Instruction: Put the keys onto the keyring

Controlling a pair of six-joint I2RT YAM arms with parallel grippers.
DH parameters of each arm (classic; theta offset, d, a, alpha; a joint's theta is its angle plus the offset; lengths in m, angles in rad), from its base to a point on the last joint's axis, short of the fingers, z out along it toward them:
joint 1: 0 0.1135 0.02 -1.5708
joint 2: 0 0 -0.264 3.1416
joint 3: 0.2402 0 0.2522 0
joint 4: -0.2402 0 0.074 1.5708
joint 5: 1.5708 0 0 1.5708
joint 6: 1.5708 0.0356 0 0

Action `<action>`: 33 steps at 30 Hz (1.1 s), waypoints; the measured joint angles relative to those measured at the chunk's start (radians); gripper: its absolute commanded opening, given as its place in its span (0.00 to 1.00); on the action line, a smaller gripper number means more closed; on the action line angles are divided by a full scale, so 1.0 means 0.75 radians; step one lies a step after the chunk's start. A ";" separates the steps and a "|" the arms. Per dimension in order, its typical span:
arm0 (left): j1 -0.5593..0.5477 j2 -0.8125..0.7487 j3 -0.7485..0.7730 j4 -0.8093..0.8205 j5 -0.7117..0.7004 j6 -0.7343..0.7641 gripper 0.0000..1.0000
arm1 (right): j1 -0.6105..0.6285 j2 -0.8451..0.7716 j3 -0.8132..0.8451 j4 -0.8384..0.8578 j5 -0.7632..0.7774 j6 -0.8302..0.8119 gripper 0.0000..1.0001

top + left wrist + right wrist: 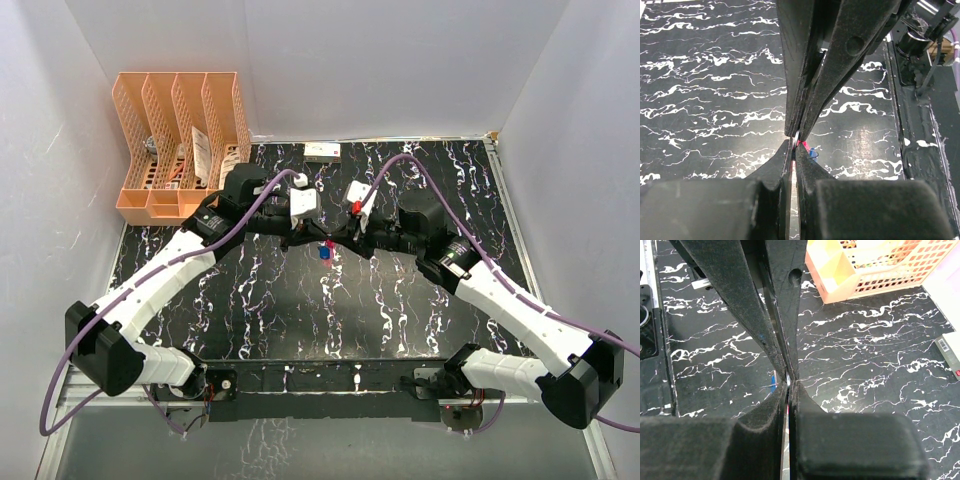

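Left pincer (pixel 793 149) nips the keyring (pixel 801 144); right pincer (pixel 788 385) is closed, on what is unclear. Blue key (pixel 812 153) dangles at 5 o'clock, likely threaded; silver key unseen, apparently left.

Orange file rack (pixel 180 135), marbled table (pixel 290 315)

Blue key (pixel 323 253), red strap (pixel 327 243) — black-white marbled table (pixel 300 310)

Tbl (pixel 300 320): black marble-look top w/ white veins. Plain white walls (pixel 350 60) left, far, right; light even. Orange file rack (pixel 180 150) far-left corner. Sm. white box (pixel 322 151) at far edge.
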 measured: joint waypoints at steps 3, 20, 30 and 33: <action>0.000 -0.017 -0.026 0.053 -0.026 -0.033 0.06 | 0.000 0.000 0.000 0.011 0.014 0.003 0.00; -0.001 -0.149 -0.179 0.250 -0.283 -0.124 0.39 | 0.000 -0.016 -0.005 0.051 0.178 0.068 0.00; -0.001 -0.368 -0.517 0.657 -0.448 -0.292 0.42 | -0.001 -0.123 -0.188 0.381 0.339 0.271 0.00; -0.001 -0.369 -0.565 0.794 -0.490 -0.362 0.43 | -0.001 -0.143 -0.291 0.546 0.369 0.349 0.00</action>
